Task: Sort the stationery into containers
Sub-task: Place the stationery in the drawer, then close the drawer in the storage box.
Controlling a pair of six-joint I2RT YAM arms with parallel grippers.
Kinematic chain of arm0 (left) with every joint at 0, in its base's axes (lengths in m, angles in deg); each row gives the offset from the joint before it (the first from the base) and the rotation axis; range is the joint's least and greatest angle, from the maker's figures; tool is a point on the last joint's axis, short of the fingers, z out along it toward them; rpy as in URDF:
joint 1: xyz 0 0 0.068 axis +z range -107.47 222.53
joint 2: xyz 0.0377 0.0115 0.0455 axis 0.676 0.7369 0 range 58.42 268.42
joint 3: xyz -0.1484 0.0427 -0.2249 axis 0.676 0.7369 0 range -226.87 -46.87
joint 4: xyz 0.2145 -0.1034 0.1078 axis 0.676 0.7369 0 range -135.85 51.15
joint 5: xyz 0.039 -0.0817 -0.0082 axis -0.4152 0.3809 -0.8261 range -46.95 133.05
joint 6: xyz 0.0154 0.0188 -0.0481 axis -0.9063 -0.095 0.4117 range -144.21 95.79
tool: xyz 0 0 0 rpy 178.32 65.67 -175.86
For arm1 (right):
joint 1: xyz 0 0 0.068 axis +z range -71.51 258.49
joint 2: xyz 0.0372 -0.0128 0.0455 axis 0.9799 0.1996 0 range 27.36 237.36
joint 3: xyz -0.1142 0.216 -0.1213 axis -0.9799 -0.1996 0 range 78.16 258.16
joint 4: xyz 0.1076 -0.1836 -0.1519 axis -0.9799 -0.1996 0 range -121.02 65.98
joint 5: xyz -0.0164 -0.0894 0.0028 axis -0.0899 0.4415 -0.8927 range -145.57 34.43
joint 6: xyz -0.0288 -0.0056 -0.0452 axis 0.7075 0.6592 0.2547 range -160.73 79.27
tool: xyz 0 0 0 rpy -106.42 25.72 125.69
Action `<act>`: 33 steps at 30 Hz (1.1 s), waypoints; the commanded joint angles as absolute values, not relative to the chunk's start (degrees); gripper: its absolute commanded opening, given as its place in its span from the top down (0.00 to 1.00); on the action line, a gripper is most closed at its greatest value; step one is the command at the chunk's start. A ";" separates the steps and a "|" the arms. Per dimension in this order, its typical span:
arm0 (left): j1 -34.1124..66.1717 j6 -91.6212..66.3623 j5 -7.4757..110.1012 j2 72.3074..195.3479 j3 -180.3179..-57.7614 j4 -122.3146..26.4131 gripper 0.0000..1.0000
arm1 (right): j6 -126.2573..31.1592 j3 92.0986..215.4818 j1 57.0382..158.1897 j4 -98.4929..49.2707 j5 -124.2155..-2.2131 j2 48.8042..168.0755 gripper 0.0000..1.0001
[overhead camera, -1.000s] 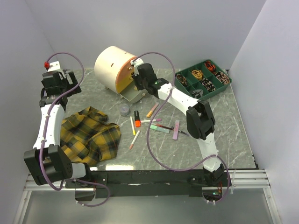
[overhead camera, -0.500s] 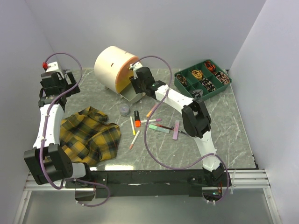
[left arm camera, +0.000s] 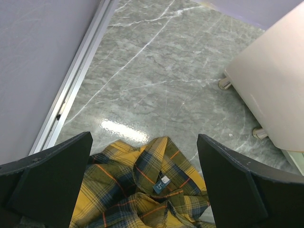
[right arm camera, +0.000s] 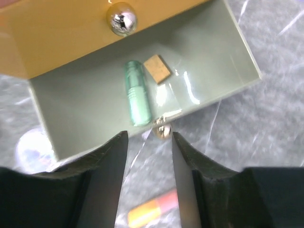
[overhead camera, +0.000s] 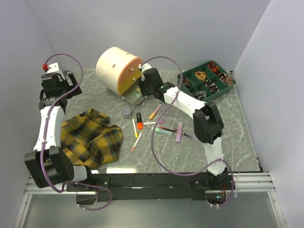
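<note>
The cream drum chest stands at the back, its lower drawer pulled open. In the right wrist view the open drawer holds a green marker and a small tan block. My right gripper is open at the drawer's front; the drawer knob lies beyond its fingertips, untouched. Pens and highlighters and a clear pot lie on the table. My left gripper is open and empty above the plaid cloth.
A green compartment tray of small items stands at the back right. The plaid cloth lies at the front left. An orange-pink highlighter lies under my right gripper. The upper orange drawer is shut, with its knob.
My right gripper shifted a little toward the chest, then back right and down to the drawer's front. The drawer stays open. The left arm has barely moved.
</note>
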State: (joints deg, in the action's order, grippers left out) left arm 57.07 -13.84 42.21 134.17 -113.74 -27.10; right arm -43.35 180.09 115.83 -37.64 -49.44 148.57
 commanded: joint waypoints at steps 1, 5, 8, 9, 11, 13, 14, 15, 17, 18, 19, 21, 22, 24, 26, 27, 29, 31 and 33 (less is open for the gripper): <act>57.30 -13.48 45.59 135.14 -114.81 -29.58 0.01 | -53.29 177.13 112.07 -39.48 -55.56 141.09 0.70; 57.29 -13.75 48.76 139.53 -119.80 -31.95 0.01 | -53.83 176.50 109.16 -41.76 -73.12 142.66 1.00; 57.30 -12.70 51.57 144.19 -124.02 -34.42 0.01 | -52.60 175.89 108.99 -42.21 -76.14 143.72 1.00; 57.29 -12.09 52.27 146.55 -125.08 -35.03 0.02 | -52.86 175.63 108.90 -42.12 -76.23 143.90 1.00; 57.38 -11.38 56.31 149.20 -128.15 -37.40 0.06 | -52.78 175.54 108.90 -42.21 -76.40 144.69 1.00; 57.30 -10.06 63.48 153.50 -130.44 -38.98 0.15 | -52.60 175.89 108.90 -42.38 -75.27 145.30 1.00; 57.47 -9.45 66.31 155.26 -133.33 -38.99 0.26 | -52.60 175.98 108.81 -42.38 -74.74 145.74 1.00; 57.38 -7.09 68.43 158.84 -135.01 -38.99 0.33 | -52.69 176.24 108.72 -42.47 -74.47 146.01 1.00; 57.47 -3.40 73.60 162.29 -138.87 -39.86 0.62 | -52.60 176.59 108.63 -42.38 -74.03 146.71 1.00; 57.47 0.80 74.59 164.57 -139.15 -41.18 0.68 | -52.51 177.03 108.63 -42.30 -73.86 147.06 1.00; 57.38 2.67 75.47 165.38 -138.55 -43.10 0.72 | -52.51 177.29 108.63 -42.47 -73.68 147.41 1.00; 57.30 6.09 76.71 167.13 -137.93 -48.02 0.87 | -52.69 178.08 108.46 -42.21 -73.33 148.38 1.00; 57.21 6.55 76.63 167.75 -137.93 -48.57 0.93 | -52.77 178.35 108.54 -42.21 -73.15 148.73 1.00; 57.21 6.82 77.15 169.85 -138.71 -49.18 0.99 | -52.86 179.31 108.46 -42.12 -72.89 149.52 1.00; 57.29 6.73 77.94 171.18 -139.76 -49.36 0.99 | -52.95 179.84 108.54 -41.86 -72.63 150.23 1.00; 57.21 7.08 78.90 172.32 -139.94 -50.23 0.99 | -53.04 180.37 108.46 -41.68 -72.54 150.49 1.00; 57.21 7.78 79.70 173.29 -140.30 -51.12 0.99 | -53.04 180.81 108.54 -41.25 -72.10 151.19 1.00; 57.12 9.01 80.92 174.26 -140.39 -52.69 0.99 | -53.48 180.90 108.55 -40.63 -70.87 151.37 1.00; 56.86 9.01 81.63 175.13 -140.82 -52.97 0.99 | -53.92 181.25 108.46 -39.93 -70.25 151.64 1.00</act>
